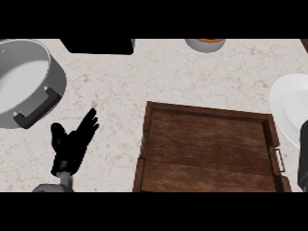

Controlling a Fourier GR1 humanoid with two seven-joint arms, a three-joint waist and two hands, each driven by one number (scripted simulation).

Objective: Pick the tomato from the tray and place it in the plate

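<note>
The tray lay on the worktop across the lower middle and right of the frame. The plate sat at the right edge, just beside the tray's upper right corner. The pot stood upper left. A bowl met the top edge. The left hand showed lower left, below the pot.

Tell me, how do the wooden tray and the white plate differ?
The tray is brown and rectangular; the plate is white and round. The tray shows almost whole in the middle; the plate is cut off by the view's right edge. Both lie flat on the counter.
</note>
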